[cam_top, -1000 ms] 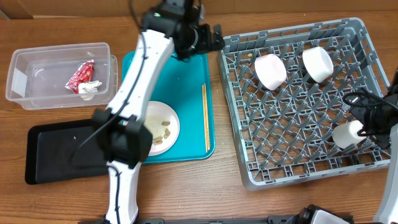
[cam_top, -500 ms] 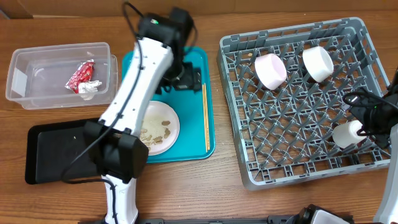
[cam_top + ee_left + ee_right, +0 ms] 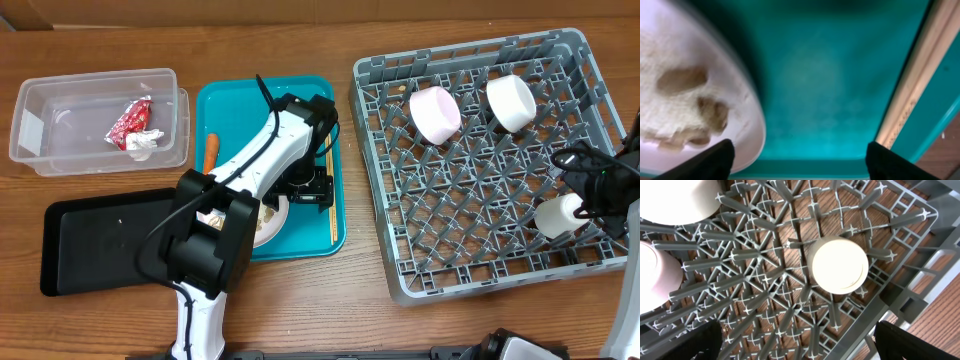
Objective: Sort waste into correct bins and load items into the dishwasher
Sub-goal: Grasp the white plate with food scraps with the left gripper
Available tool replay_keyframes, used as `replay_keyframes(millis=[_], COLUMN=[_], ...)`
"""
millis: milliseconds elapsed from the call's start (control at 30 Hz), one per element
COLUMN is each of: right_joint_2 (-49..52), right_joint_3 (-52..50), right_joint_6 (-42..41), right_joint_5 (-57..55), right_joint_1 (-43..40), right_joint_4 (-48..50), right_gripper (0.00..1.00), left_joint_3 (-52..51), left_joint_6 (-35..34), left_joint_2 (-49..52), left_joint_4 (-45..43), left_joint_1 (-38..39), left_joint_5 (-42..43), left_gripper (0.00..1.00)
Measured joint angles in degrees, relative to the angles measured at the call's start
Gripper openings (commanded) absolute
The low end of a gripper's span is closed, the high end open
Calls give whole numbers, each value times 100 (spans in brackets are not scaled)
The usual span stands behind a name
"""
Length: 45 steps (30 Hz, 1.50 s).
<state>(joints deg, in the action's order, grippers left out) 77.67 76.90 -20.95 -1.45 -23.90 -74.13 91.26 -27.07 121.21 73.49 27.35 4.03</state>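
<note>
Wooden counter [image 3: 330, 300] holds a teal tray [image 3: 830, 75], where the left pincer [image 3: 801, 161] hangs spread open between the plate [image 3: 752, 132] of food scraps [image 3: 680, 100] and the chopsticks [image 3: 912, 75], while the right pincer [image 3: 797, 341], also released, hovers above the cup [image 3: 838, 265] in the rack [image 3: 755, 305].

Blurred left wrist view: the white plate [image 3: 690, 100] is cropped at left, the chopsticks [image 3: 910, 85] at right. Overhead, the left arm [image 3: 255, 165] hides most of the plate. Right wrist view crops the white bowl [image 3: 675, 200] and pink bowl [image 3: 652, 277].
</note>
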Motion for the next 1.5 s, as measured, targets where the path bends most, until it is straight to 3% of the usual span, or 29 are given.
replay_keyframes(millis=[200,500,667,1033,1500], right_joint_2=[-2,-2,-2,-4,-4], right_joint_3=[0,0,0,0,0], right_joint_6=[0,2,2,4,4], right_joint_5=[2,0,2,2,2], right_joint_1=[0,0,0,0,-2], right_joint_4=[-2,4,0,-2,-2], right_gripper=[100,100,100,100,100], left_joint_3=[-673,-890,-894,-876,184], left_joint_6=[-35,-37,39,101,-271], left_joint_2=[2,-87,-157,-168,-24], left_joint_4=[-509,-542,-852,-820,717], left_joint_1=[0,2,42,44,26], left_joint_5=[15,-516,-1165,-1528,-2017], left_gripper=[58,6,4,4,4])
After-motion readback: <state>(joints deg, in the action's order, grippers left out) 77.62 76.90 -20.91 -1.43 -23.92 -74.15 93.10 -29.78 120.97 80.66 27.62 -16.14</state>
